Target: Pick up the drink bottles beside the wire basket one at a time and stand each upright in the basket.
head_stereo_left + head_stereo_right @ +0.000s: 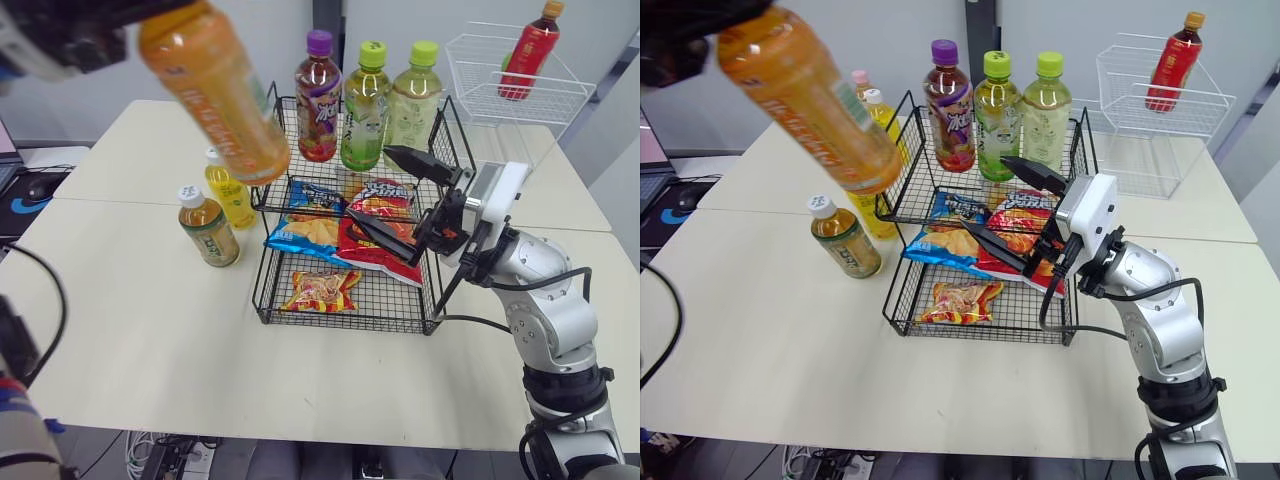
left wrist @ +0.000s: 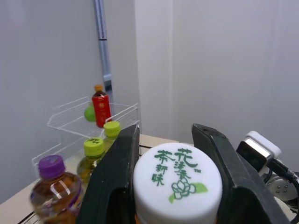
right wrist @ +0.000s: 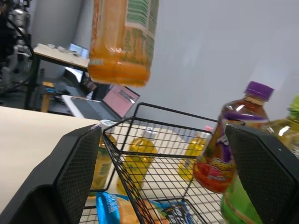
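Broadly, the pale bench (image 1: 150, 340) carries a black wire basket (image 1: 345, 322) with snack bags (image 1: 345, 235) on its floor. Over those bags hangs the right gripper (image 1: 367, 184), its jaws spread wide and holding nothing. High above the bench, left of the basket, the orange bottle (image 1: 215, 90) tilts in the air, its white cap clamped between the jaws of the left gripper (image 2: 168, 140). At the basket's back three bottles (image 1: 365, 105) stand upright. Just beside its left side three small bottles (image 1: 208, 226) stand on the bench.

Beige table (image 1: 130, 340) (white rack (image 1: 1160, 150) at back).
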`<state>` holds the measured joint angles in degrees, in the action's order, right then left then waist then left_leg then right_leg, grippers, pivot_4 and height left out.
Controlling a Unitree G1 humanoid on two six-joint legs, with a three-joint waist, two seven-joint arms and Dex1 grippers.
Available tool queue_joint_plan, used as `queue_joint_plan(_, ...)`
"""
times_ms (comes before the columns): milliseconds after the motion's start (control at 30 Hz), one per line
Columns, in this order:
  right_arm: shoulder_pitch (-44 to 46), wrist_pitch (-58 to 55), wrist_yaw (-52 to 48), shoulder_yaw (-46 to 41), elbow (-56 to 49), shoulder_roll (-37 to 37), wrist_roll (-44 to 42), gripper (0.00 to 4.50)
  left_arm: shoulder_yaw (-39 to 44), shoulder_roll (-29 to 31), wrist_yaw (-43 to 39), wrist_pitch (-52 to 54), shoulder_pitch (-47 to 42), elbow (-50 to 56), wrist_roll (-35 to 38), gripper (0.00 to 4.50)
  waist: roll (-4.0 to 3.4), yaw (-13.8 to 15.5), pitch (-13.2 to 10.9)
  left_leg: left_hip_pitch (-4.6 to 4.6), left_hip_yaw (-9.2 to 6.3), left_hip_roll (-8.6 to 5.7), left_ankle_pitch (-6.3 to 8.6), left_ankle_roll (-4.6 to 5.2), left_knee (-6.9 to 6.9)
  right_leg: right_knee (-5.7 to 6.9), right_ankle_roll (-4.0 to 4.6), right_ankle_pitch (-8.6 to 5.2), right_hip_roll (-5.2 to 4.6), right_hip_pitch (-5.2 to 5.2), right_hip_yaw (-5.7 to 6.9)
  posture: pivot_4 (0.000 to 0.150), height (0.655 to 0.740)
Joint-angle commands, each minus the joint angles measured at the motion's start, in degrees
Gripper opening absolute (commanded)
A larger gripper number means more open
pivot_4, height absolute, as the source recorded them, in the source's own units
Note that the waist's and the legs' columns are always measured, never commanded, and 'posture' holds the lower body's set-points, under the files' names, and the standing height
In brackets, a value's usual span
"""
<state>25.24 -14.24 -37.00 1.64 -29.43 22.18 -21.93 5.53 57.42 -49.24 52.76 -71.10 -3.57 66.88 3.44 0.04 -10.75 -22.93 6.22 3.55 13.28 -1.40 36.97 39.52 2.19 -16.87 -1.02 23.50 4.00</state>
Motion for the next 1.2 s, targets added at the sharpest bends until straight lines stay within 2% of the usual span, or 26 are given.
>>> queue_joint_plan(33, -2.01, -0.83, 3.95, -1.45, -5.86, 0.30, 1.10, 4.50, -2.54, -4.56, -5.91, -4.96, -4.45, -3.65, -7.38, 1.38, 0.00, -0.14, -0.01, -0.02, 0.01, 0.01, 0.00, 0.00, 0.00, 0.00, 0.00, 0.00, 0.00, 0.03, -0.01, 0.150, 0.7400)
queue_joint_plan(200, -6.49, -3.19, 8.53, -1.84, -11.51, 0.86, 3.22, 4.50, -8.53, -16.20, -12.11, -13.89, -8.67, -11.88, -19.44, 1.38, -0.03, -0.30, -0.02, -0.03, 0.04, 0.02, -0.02, -0.03, -0.01, 0.04, 0.02, 0.00, 0.04, 0.11, -0.06, 0.150, 0.7400)
queue_joint_plan(367, -9.74, -4.31, 11.62, -1.80, -14.40, 0.87, 5.05, 4.50, -12.79, -25.01, -16.58, -25.22, -10.02, -19.41, -30.57, 1.38, -0.05, -0.33, -0.02, 0.00, 0.08, 0.01, -0.02, -0.03, 0.02, 0.09, 0.01, -0.01, 0.03, 0.11, -0.11, 0.150, 0.7400)
queue_joint_plan(633, -14.28, -3.42, 14.52, -1.73, -16.02, 0.64, 8.22, 4.50, -11.59, -36.10, -18.79, -34.09, -12.47, -31.00, -37.28, 1.38, -0.05, -0.29, -0.03, -0.02, 0.07, 0.00, -0.03, -0.03, 0.05, 0.14, 0.00, -0.01, 0.03, 0.12, -0.11, 0.150, 0.7400)
queue_joint_plan(867, -15.28, -3.41, 15.31, -1.85, -16.59, 0.67, 9.20, 4.50, -11.08, -42.27, -19.52, -40.70, -15.30, -40.27, -42.56, 1.38, -0.06, -0.35, -0.02, 0.00, 0.05, -0.02, -0.03, -0.03, 0.06, 0.16, -0.01, -0.02, 0.04, 0.11, -0.10, 0.150, 0.7400)
queue_joint_plan(1000, -15.13, -3.67, 15.34, -1.66, -16.78, 0.51, 9.40, 4.50, -9.99, -43.92, -20.06, -43.03, -17.05, -44.55, -44.44, 1.38, -0.06, -0.35, -0.02, 0.00, 0.06, -0.02, -0.04, -0.04, 0.08, 0.17, -0.02, -0.02, 0.05, 0.11, -0.11, 0.150, 0.7400)
queue_joint_plan(1067, -15.05, -3.82, 15.31, -1.74, -16.78, 0.55, 9.29, 4.50, -9.37, -44.27, -20.68, -43.26, -17.66, -45.86, -44.78, 2.10, -0.07, -0.39, -0.02, 0.00, 0.06, -0.02, -0.04, -0.04, 0.07, 0.17, -0.02, -0.02, 0.05, 0.11, -0.12, 0.150, 0.7400)
queue_joint_plan(1200, -15.03, -3.96, 15.27, -1.76, -16.80, 0.53, 9.07, 4.50, -7.85, -44.18, -21.46, -42.57, -18.10, -46.06, -44.85, 3.27, -0.07, -0.43, -0.02, 0.02, 0.05, -0.01, -0.04, -0.04, 0.07, 0.20, -0.01, -0.02, 0.07, 0.11, -0.11, 0.150, 0.7400)
